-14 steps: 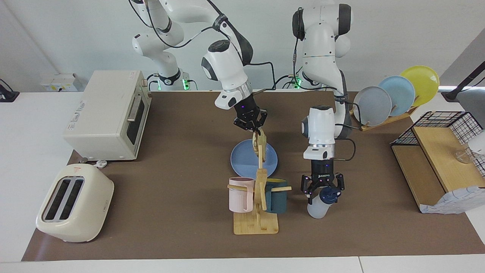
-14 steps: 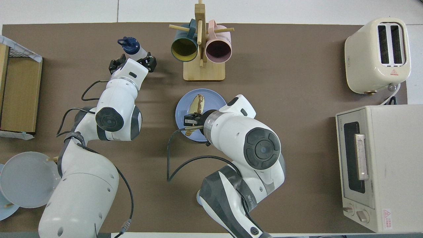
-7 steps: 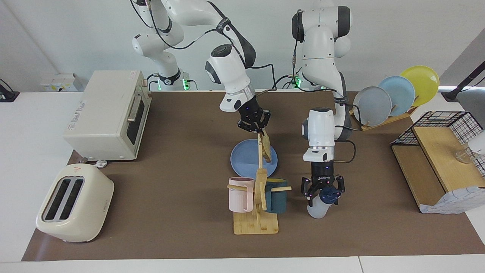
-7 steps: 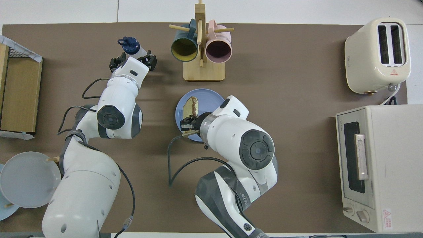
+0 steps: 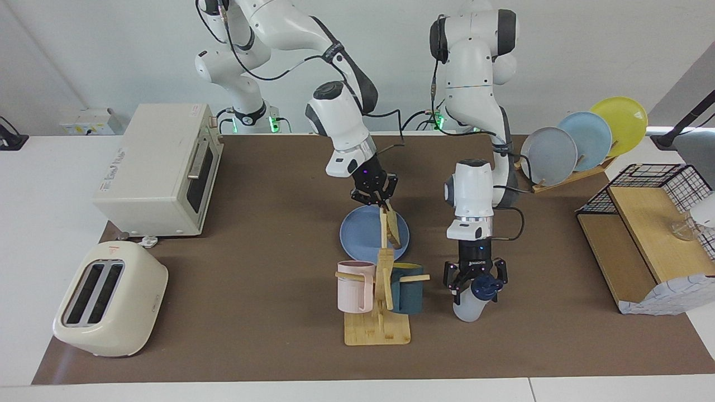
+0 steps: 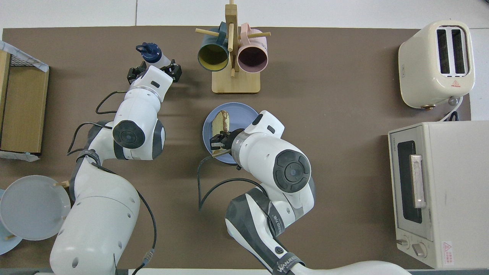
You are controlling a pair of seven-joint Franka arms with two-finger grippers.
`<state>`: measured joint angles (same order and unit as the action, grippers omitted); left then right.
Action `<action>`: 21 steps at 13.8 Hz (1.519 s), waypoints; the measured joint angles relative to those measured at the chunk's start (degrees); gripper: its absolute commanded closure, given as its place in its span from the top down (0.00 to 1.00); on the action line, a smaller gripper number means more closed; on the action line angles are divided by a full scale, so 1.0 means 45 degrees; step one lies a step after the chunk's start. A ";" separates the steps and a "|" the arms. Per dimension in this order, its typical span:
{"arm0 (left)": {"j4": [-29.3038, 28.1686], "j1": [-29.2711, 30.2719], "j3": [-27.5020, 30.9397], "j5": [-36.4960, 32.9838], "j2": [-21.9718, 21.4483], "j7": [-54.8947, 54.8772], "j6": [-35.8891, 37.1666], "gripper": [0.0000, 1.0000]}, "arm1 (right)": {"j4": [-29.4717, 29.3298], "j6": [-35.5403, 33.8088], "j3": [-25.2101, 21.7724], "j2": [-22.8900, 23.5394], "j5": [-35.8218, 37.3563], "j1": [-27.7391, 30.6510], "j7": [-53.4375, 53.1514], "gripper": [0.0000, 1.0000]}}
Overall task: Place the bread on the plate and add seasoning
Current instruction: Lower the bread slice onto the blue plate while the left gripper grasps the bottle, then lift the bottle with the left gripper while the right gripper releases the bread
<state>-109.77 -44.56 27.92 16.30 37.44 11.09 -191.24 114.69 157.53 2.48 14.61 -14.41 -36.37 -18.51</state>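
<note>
My right gripper (image 5: 381,205) is shut on the top edge of the bread (image 5: 393,228), a toasted slice hanging tilted over the periwinkle plate (image 5: 360,234) mid-table. The slice's lower edge is down at the plate; the mug tree's post hides whether they touch. In the overhead view the bread (image 6: 221,121) shows over the plate (image 6: 240,111). Toward the left arm's end stands the seasoning (image 5: 469,307), a whitish bottle with a navy cap (image 6: 152,51). My left gripper (image 5: 476,282) is low at its top and open, with the cap showing between its fingers.
A wooden mug tree (image 5: 379,329) with a pink and a teal mug stands just farther from the robots than the plate. A toaster (image 5: 109,298) and toaster oven (image 5: 159,167) fill the right arm's end. A plate rack (image 5: 581,139) and a wire shelf (image 5: 648,234) stand at the left arm's end.
My right gripper has come down with the bread, bringing the slice lower over the plate. My left gripper has stayed put at the bottle.
</note>
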 measured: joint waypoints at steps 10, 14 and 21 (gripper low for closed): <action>0.0126 0.0031 0.0015 0.0000 0.0054 0.0000 -0.0002 0.00 | 0.0068 0.0000 -0.0048 0.0000 0.0000 0.0101 0.0038 0.00; 0.0556 0.0565 0.0083 -0.0031 -0.0108 -0.0017 0.0240 0.00 | 0.0149 0.0000 -0.0072 0.0000 0.0000 0.0389 0.0042 1.00; 0.0803 0.0791 0.0117 -0.0785 -0.2354 -0.2630 0.3437 0.00 | 0.0106 -0.0499 -0.0095 -0.0132 0.0007 0.0757 0.0068 1.00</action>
<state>-106.16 -41.01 28.45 12.77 26.85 -0.74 -175.77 115.17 155.28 2.05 14.02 -14.38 -32.96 -18.20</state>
